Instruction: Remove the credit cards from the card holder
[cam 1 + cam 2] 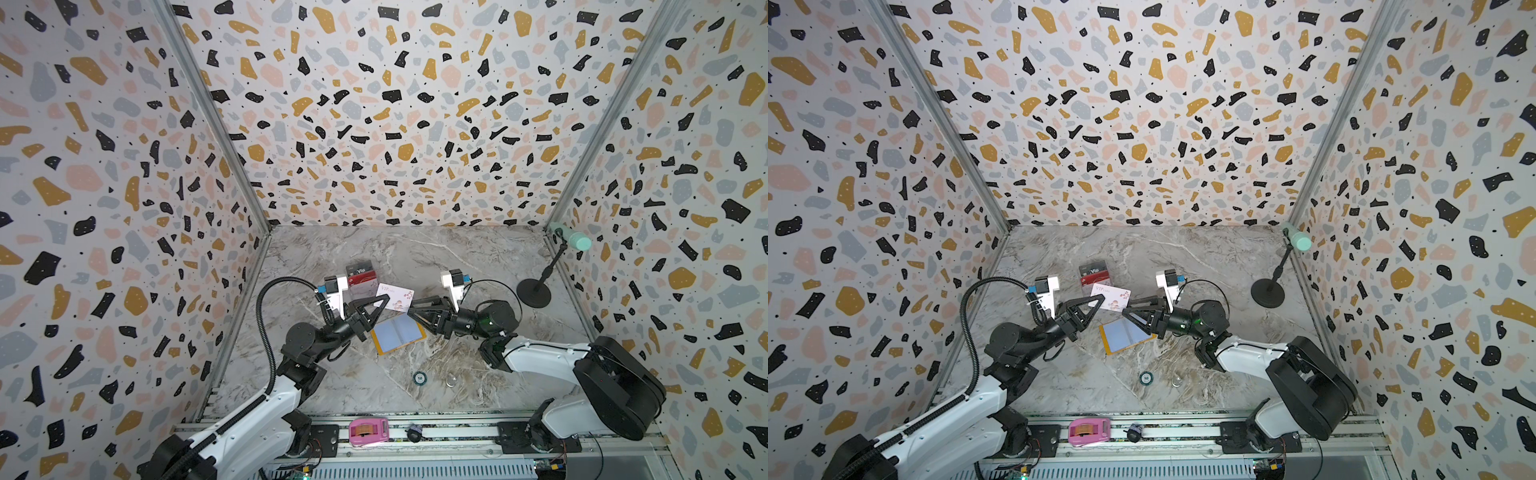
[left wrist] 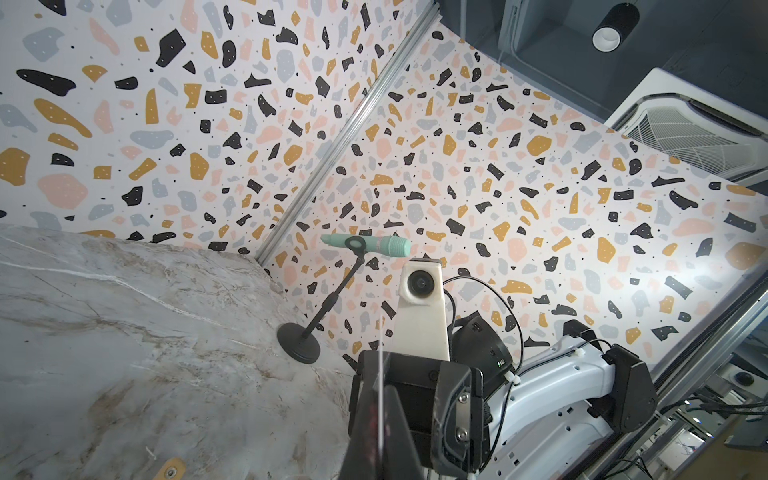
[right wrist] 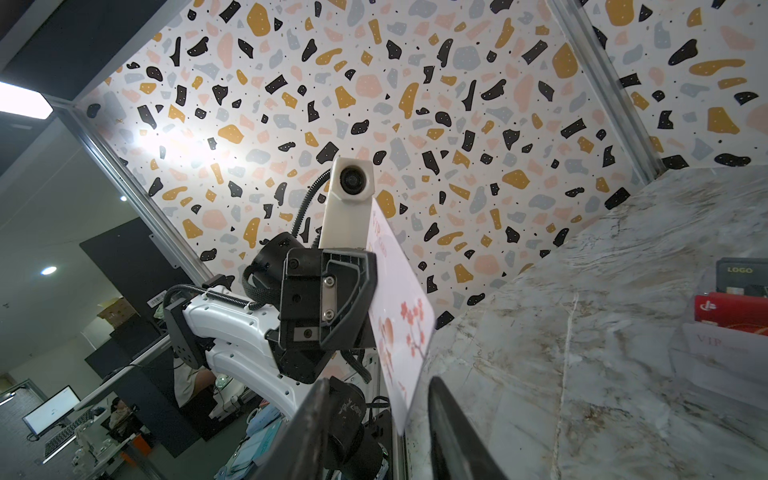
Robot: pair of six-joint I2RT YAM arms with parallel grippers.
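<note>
Both top views look steeply down from high over the near edge onto the whole marble table (image 1: 415,249). The left wrist camera (image 1: 334,286) faces right, toward the right arm (image 2: 552,374); the right wrist camera (image 1: 453,280) faces left, close on the white card (image 3: 399,299). Each wrist view shows the other's camera.

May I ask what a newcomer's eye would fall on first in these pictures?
The white card, held up by the left gripper, with the right gripper open around its other edge. Below lies the mustard card holder, open. Behind, a clear stand holds a black card and a red card.
</note>
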